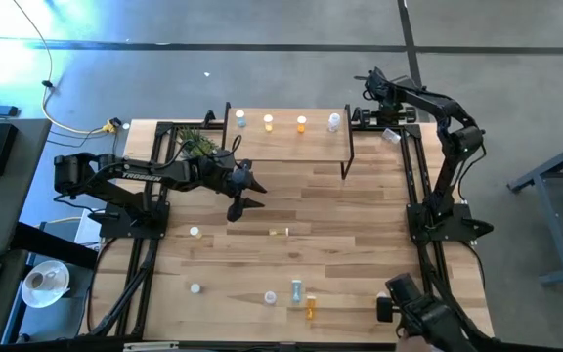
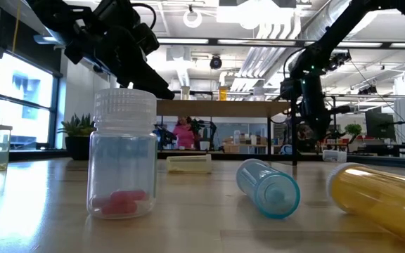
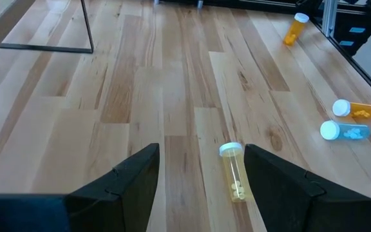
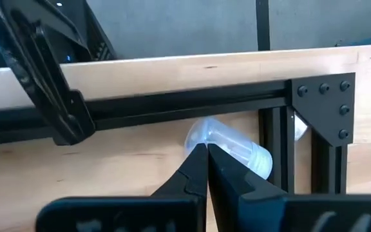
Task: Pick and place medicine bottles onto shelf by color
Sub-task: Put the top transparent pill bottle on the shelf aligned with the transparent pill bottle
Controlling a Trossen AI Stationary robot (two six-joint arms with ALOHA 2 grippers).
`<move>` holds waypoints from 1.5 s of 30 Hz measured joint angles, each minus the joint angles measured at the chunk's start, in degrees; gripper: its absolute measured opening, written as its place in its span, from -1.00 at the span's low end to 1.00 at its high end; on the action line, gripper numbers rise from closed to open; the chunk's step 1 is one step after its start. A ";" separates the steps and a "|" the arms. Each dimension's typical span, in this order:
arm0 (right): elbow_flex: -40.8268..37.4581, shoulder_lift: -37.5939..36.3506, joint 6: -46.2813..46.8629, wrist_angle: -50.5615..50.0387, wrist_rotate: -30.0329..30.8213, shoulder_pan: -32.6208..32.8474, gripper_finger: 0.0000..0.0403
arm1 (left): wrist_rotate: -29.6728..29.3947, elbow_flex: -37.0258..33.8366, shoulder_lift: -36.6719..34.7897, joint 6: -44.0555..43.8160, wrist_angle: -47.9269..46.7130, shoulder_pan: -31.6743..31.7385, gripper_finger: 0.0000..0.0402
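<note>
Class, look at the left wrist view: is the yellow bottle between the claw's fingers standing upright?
No. The yellow bottle lies on its side on the table.

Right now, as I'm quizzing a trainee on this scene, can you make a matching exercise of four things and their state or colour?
Things:
1. left claw
2. right claw
3. pale yellow bottle in front of the left claw
4. leftmost bottle on the shelf, seen from above

States:
A. pale blue body
B. shut
C. lying on its side on the tabletop
D. open

Pairs: 1-D, 2-B, 3-C, 4-A
</note>
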 joint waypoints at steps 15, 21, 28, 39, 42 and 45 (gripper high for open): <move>14.06 -0.41 -14.92 -13.23 9.42 -0.67 -1.00 | 0.00 0.00 0.00 0.00 -0.14 0.00 0.07; 14.10 1.31 -27.06 -13.53 5.45 -3.63 -1.00 | -0.01 0.00 0.00 -0.02 0.86 0.00 0.07; 14.08 5.11 -35.85 -13.35 4.28 -3.27 -1.00 | 0.00 0.00 0.00 -0.01 0.86 0.00 0.07; 16.80 5.57 -36.29 -8.22 -7.98 -3.17 -1.00 | -0.02 0.00 0.00 -0.02 1.85 0.00 0.07; 17.04 5.57 -29.96 -7.99 -8.27 -3.15 -1.00 | 0.00 0.00 0.00 0.00 2.17 0.00 0.07; 16.50 5.57 -25.72 -11.30 -8.30 -3.17 -1.00 | -0.01 0.00 0.00 -0.01 2.15 0.00 0.07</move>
